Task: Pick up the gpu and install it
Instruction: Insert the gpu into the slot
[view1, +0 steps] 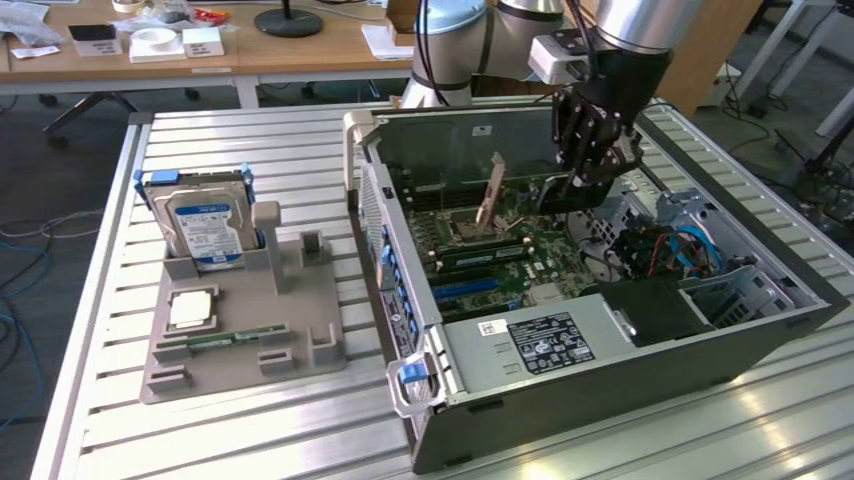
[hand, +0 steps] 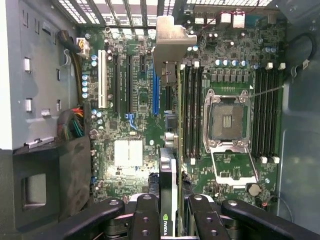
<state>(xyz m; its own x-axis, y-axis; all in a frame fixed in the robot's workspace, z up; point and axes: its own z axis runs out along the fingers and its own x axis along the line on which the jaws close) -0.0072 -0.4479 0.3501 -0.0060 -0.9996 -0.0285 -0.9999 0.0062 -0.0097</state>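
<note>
My gripper (view1: 591, 180) reaches down into the open computer case (view1: 441, 420) and is shut on the gpu (view1: 563, 196), a thin dark card held on edge. In the wrist view the gpu (hand: 169, 180) runs edge-on from between my fingers (hand: 146, 216) to its silvery end bracket (hand: 171, 37). My gripper (hand: 172, 212) holds it above the green motherboard (hand: 125, 125), just beside the blue slot (hand: 156, 95) and next to the memory slots (hand: 192, 110). I cannot tell whether the card's lower edge touches the board.
An open CPU socket (hand: 227, 120) lies beside the card. The power supply (view1: 534, 342) and cables (view1: 667, 250) crowd the case's near end. On the exterior view's left, a grey fixture (view1: 300, 345) holds a hard drive (view1: 203, 225), a chip (view1: 191, 308) and a memory stick (view1: 220, 340).
</note>
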